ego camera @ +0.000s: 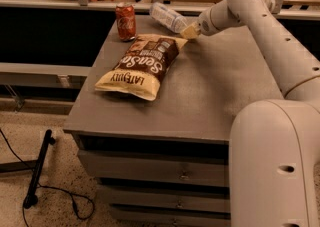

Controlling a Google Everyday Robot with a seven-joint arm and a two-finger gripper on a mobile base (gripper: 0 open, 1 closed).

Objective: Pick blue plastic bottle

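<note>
The blue plastic bottle (167,17), clear and ribbed with a pale label, is lying on the grey table (210,101) near its far edge, its far end pointing up to the left. My gripper (188,31) is at the bottle's near end and is shut on it. The white arm reaches in from the right. The bottle is on the table surface, not lifted.
A red soda can (125,21) stands upright at the table's far left. A brown and yellow chip bag (142,66) lies flat just in front of the gripper. Drawers sit below the tabletop. A black cable lies on the floor at the left.
</note>
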